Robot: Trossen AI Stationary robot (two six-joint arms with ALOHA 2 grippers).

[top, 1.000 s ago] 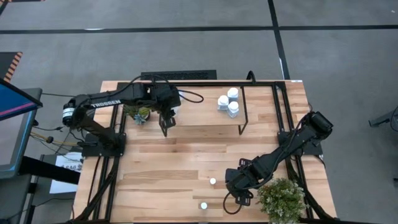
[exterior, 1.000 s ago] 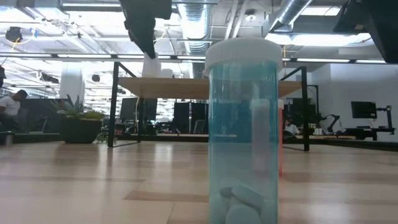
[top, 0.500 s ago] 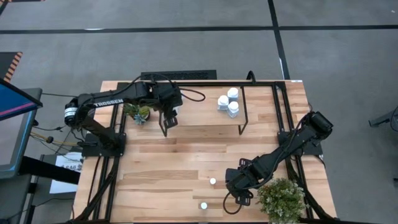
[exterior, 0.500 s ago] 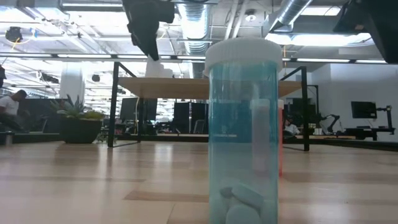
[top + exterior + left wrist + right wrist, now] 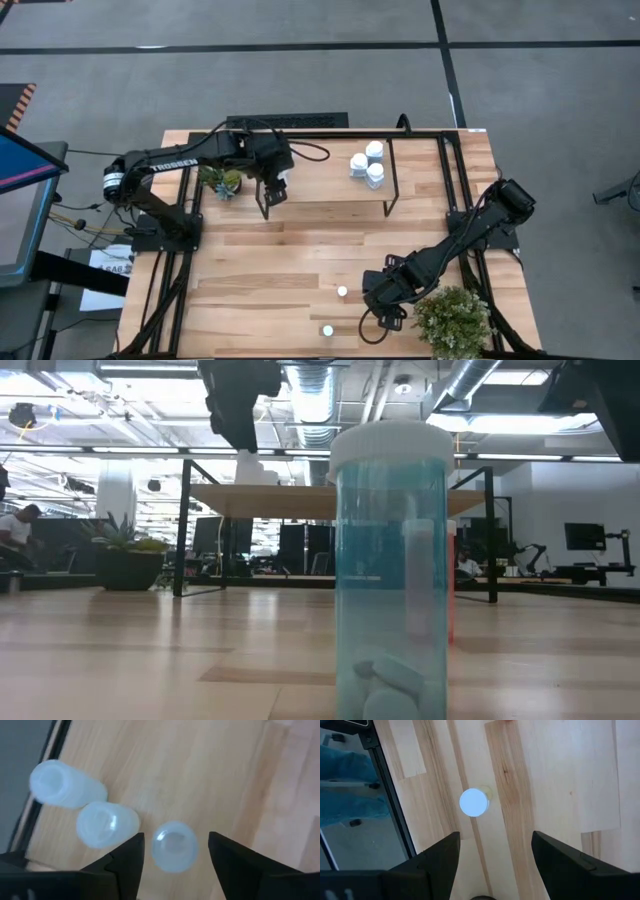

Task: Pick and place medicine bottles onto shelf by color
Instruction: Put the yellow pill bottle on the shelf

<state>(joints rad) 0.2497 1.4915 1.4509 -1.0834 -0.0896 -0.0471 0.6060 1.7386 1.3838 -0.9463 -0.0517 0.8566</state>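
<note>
high: straight down | low: table-level, bottle [image 5: 390,570] close | wrists: downward

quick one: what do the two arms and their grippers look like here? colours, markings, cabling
Both arms are black with boxy jointed links. The left arm carries white TROSSEN lettering along its link, a pale round joint cap near its base, and a black cable looping off its wrist. The right arm shows no readable marking. The left gripper and right gripper each have two dark, flat, matte fingers.
</note>
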